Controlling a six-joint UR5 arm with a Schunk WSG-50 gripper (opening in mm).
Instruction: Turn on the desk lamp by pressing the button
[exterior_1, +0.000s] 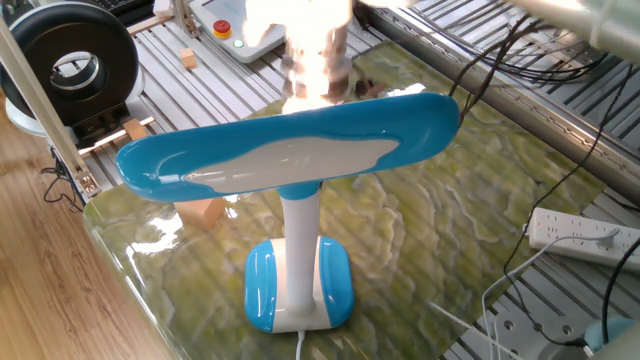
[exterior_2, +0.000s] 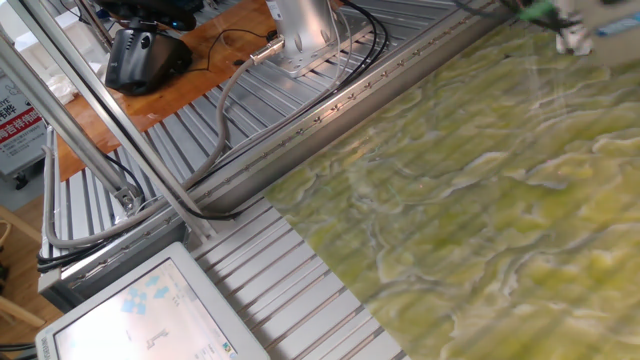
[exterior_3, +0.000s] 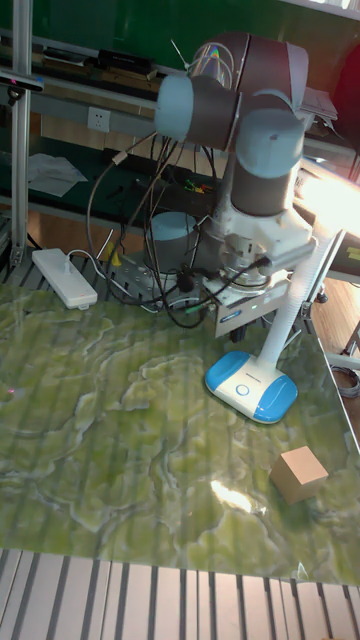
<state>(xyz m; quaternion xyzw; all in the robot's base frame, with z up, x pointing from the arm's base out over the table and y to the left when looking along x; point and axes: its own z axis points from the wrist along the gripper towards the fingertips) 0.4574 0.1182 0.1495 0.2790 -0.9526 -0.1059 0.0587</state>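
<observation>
The desk lamp stands near the table's front edge, with a wide sky-blue and white head (exterior_1: 285, 150), a white stem (exterior_1: 298, 255) and a blue-and-white base (exterior_1: 298, 290). In the tall fixed view its base (exterior_3: 252, 385) carries a round button (exterior_3: 240, 379) on top, and the head (exterior_3: 335, 205) is washed out in bright light. My gripper (exterior_3: 236, 312) hangs well above the table, away from the base and its button; its fingertips do not show. It is only a motion-blurred smear behind the lamp head (exterior_1: 315, 50) and at the top edge of the other fixed view (exterior_2: 562, 20).
A wooden block (exterior_1: 205, 211) (exterior_3: 299, 473) lies on the green marbled table (exterior_2: 480, 220) beside the lamp. A white power strip (exterior_1: 585, 237) and loose cables sit at the right. A teach pendant (exterior_1: 235, 25) and a black round device (exterior_1: 70, 65) lie beyond the table's edge.
</observation>
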